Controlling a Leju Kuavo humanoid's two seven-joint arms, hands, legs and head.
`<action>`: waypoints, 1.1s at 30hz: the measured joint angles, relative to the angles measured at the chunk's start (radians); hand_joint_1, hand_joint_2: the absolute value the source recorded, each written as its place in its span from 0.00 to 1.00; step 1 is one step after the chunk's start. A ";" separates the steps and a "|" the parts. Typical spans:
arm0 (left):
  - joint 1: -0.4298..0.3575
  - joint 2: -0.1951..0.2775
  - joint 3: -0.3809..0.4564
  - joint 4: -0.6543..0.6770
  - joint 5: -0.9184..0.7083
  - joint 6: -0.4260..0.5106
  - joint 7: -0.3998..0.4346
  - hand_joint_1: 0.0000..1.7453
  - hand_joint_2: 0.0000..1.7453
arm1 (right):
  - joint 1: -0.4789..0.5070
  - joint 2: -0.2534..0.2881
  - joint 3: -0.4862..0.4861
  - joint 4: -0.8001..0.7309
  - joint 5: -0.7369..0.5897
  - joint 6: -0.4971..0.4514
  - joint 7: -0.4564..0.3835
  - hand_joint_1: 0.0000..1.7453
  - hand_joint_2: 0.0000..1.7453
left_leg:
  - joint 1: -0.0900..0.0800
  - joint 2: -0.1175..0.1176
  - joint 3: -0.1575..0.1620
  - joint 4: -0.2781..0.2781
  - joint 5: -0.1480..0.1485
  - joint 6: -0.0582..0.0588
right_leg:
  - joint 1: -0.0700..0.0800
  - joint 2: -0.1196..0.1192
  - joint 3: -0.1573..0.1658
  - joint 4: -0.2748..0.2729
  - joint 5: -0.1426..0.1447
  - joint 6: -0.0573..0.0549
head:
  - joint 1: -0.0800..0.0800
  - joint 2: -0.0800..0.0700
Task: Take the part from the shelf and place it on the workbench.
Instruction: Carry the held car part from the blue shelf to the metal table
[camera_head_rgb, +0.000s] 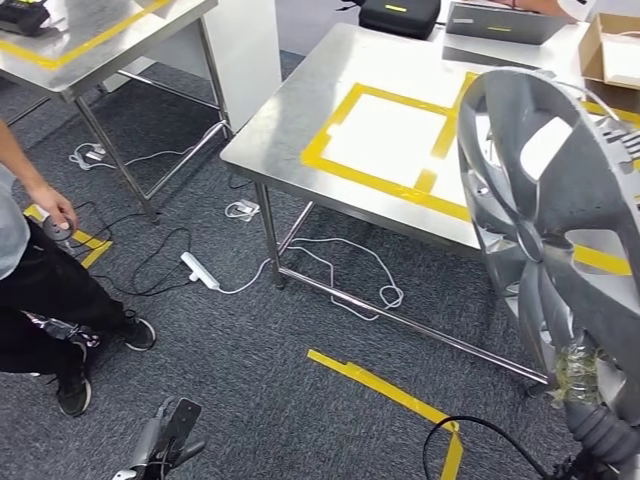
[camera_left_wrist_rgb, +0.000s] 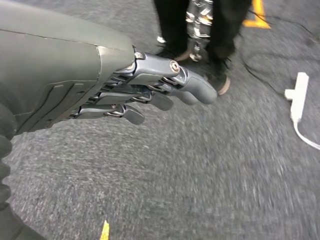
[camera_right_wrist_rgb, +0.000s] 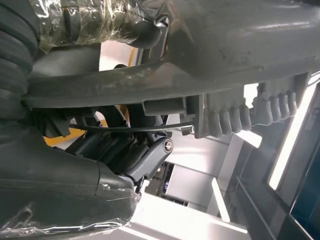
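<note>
Silver-grey wheel cover stands upright in my right hand, fingers clamped on its rim; the table lies ahead-right; left hand hangs empty, fingers straight.

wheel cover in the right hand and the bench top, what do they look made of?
Wheel cover: looks like moulded plastic with a matte silver-grey paint; thin spokes, dull sheen, and clip ribs along its rim in the right wrist view. Could be light alloy, can't rule it out.
Workbench: brushed steel sheet by the look, pale soft reflections, on bright metal tube legs; yellow tape marks a square.
Right hand holds the cover.
</note>
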 joint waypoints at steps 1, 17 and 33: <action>-0.001 -0.001 0.000 0.000 0.000 0.000 0.000 0.00 1.00 | 0.000 0.000 0.000 0.001 0.000 0.000 0.000 1.00 1.00 | 0.000 0.012 0.000 0.001 -0.001 -0.002 | -0.002 -0.004 0.012 -0.019 0.019 0.003 | 0.000 0.000; -0.004 0.000 -0.001 0.000 -0.004 -0.004 0.006 0.00 1.00 | -0.047 -0.001 0.050 0.022 0.043 0.001 0.019 1.00 1.00 | -0.001 -0.014 -0.103 0.257 -0.107 -0.042 | 0.006 0.010 0.145 -0.263 0.114 -0.055 | -0.009 0.000; -0.009 -0.001 -0.010 0.000 -0.004 -0.011 0.006 0.00 1.00 | -0.082 -0.004 0.107 0.068 0.073 0.001 0.047 1.00 1.00 | -0.001 -0.020 -0.004 0.005 0.002 -0.004 | 0.002 -0.004 0.067 -0.086 0.050 -0.003 | 0.000 0.000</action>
